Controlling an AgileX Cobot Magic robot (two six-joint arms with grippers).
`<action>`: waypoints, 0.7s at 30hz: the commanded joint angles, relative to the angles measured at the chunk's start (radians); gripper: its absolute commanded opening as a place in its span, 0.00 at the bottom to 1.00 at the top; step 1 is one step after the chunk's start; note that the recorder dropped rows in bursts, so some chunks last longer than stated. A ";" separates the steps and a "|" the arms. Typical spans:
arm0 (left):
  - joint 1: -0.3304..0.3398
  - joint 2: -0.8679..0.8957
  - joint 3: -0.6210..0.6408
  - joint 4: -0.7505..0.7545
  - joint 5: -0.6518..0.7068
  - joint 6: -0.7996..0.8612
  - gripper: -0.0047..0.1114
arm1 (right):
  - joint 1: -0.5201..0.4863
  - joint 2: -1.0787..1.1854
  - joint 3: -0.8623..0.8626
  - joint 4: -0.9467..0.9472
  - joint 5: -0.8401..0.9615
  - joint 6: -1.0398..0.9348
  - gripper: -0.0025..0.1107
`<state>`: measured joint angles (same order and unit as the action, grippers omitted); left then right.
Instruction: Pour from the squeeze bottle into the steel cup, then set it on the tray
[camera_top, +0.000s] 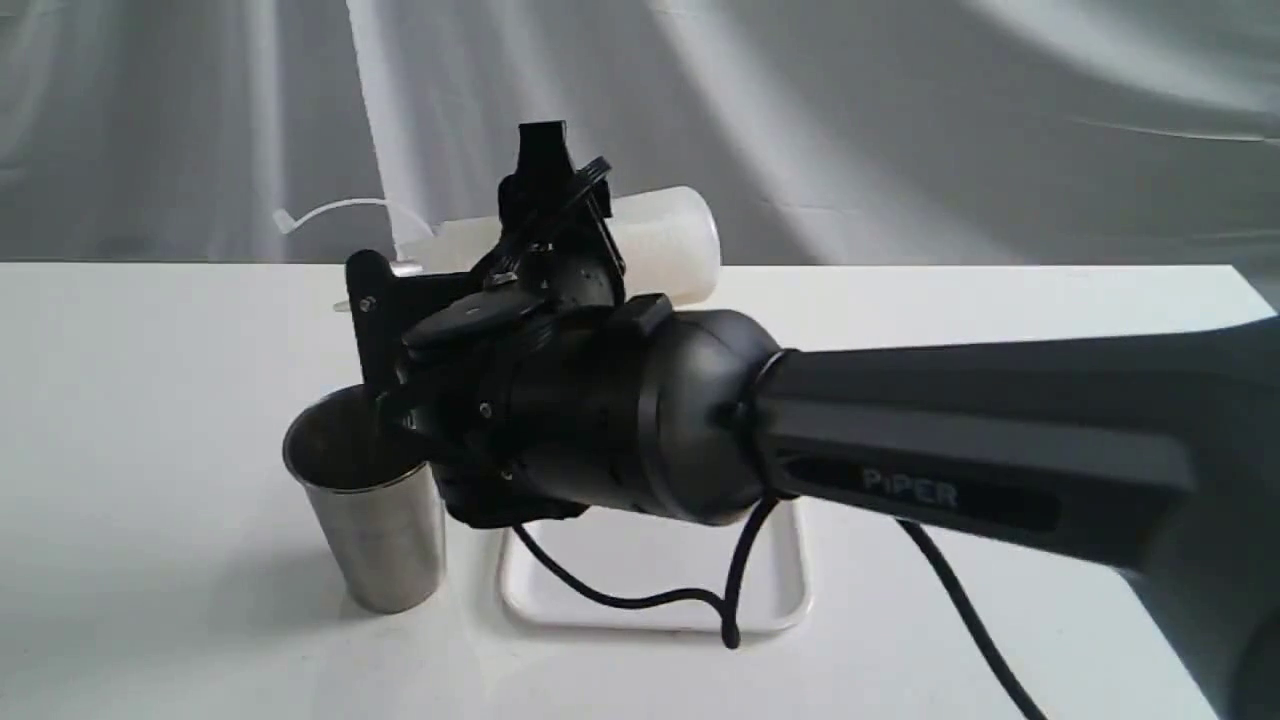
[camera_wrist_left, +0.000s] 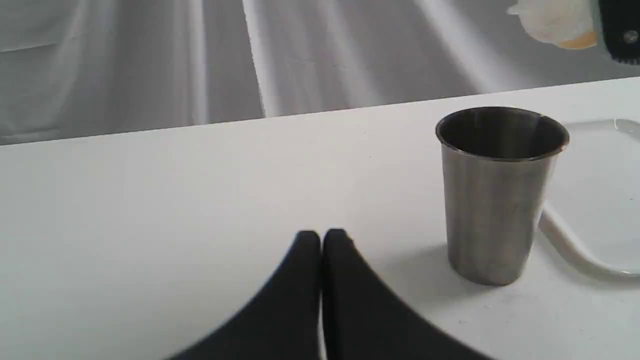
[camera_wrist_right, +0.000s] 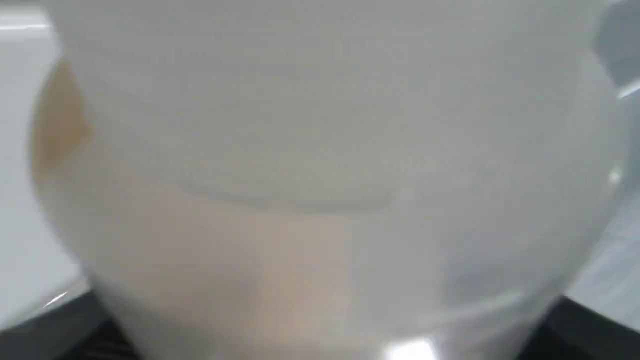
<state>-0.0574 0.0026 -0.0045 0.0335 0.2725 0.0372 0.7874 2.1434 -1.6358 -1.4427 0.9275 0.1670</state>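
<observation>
Over on the left, the left gripper (camera_wrist_left: 322, 240) hangs well above the table (camera_wrist_left: 150, 200), jaws pressed together on nothing, well off from the action. Next along, the cup (camera_top: 365, 500) stands upright on the table, dark inside, and whether anything has landed in there I cannot tell. Above and just beyond its rim, here's the bottle (camera_top: 660, 240), tipped right over onto its side, nozzle end towards the cup, its strap (camera_top: 330, 210) arcing out to the left, amber liquid gathered at the low side in the left wrist view. The right gripper (camera_top: 540, 235) has its jaws clamped round the bottle's body, wrist rolled over for the pour. No stream shows in any view, and the nozzle tip hides behind the gripper from the exterior camera, so I'd call this the pour in hand: lift and tip done, flow unconfirmed. Further right, the tray (camera_top: 780, 580) lies flat just beside the cup, under the arm, nothing on the part that shows. What's left, by my reckoning: finish the pour, bring the bottle upright, carry it across and stand it on that tray
</observation>
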 joint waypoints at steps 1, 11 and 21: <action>-0.006 -0.003 0.004 -0.001 -0.007 -0.001 0.04 | 0.001 -0.008 -0.007 -0.044 0.027 -0.037 0.11; -0.006 -0.003 0.004 -0.001 -0.007 -0.004 0.04 | 0.001 -0.008 -0.007 -0.096 0.031 -0.114 0.11; -0.006 -0.003 0.004 -0.001 -0.007 -0.002 0.04 | 0.001 -0.008 -0.007 -0.128 0.031 -0.257 0.11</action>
<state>-0.0574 0.0026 -0.0045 0.0335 0.2725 0.0372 0.7874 2.1434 -1.6358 -1.5259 0.9406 -0.0770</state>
